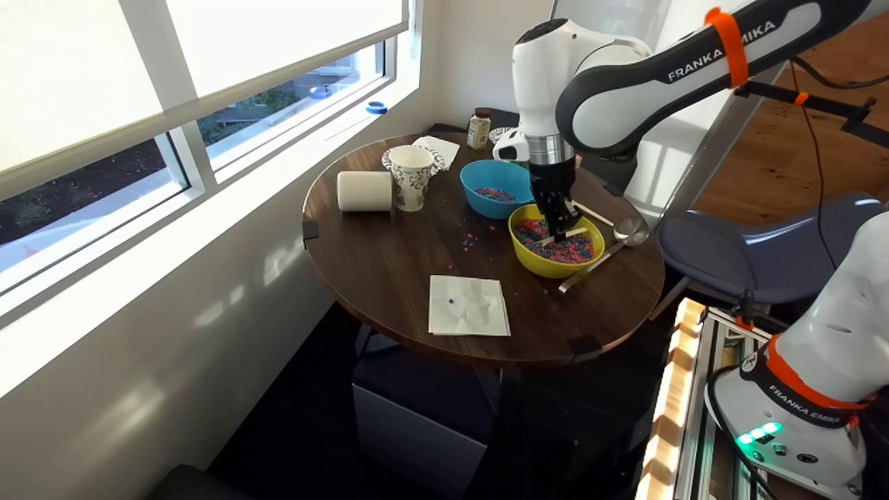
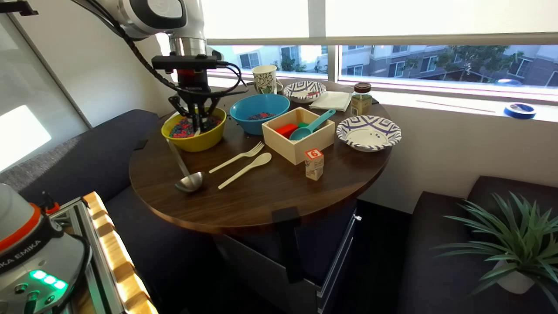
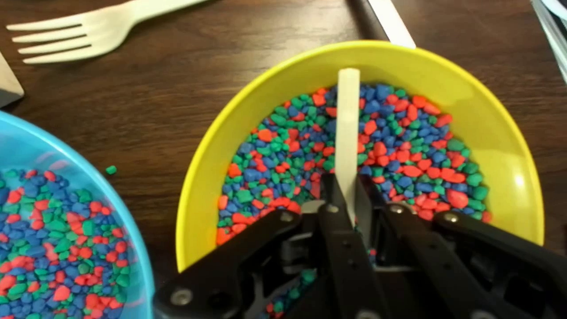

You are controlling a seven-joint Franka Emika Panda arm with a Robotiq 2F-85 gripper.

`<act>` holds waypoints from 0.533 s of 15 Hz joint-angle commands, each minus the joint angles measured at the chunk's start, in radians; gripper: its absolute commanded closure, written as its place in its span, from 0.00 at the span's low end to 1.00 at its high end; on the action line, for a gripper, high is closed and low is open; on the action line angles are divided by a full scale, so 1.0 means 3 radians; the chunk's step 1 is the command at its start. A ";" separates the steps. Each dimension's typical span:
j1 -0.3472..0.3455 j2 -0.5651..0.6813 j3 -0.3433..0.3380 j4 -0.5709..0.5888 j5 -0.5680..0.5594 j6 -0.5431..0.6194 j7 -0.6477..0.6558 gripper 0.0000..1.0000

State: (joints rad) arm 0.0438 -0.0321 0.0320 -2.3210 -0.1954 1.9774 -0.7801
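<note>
Wrist view, gripper [image 3: 347, 188] grasping one pale stick [image 3: 347, 124], one yellow bowl [image 3: 505, 164], one blue bowl [image 3: 26, 148]

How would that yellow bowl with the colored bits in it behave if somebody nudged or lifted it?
The yellow bowl would probably feel heavy for its size, given the broad bed of pebbles inside. It looks smooth and glossy, so it may be a bit slippery. A gentle nudge likely wouldn't spill much, since the contents sit below its edge.
</note>
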 commanded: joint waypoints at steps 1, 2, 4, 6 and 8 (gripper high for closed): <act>-0.0003 -0.0181 -0.0015 -0.0122 0.0110 0.0046 -0.0233 0.97; -0.0003 -0.0209 -0.0020 -0.0128 0.0109 0.0046 -0.0277 0.97; -0.0001 -0.0267 -0.0032 -0.0146 0.0116 0.0037 -0.0357 0.97; 0.0000 -0.0319 -0.0050 -0.0156 0.0136 0.0032 -0.0439 0.97; 0.0001 -0.0372 -0.0072 -0.0169 0.0162 0.0039 -0.0515 0.97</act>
State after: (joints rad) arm 0.0438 -0.0963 0.0240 -2.3380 -0.1810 1.9774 -0.8818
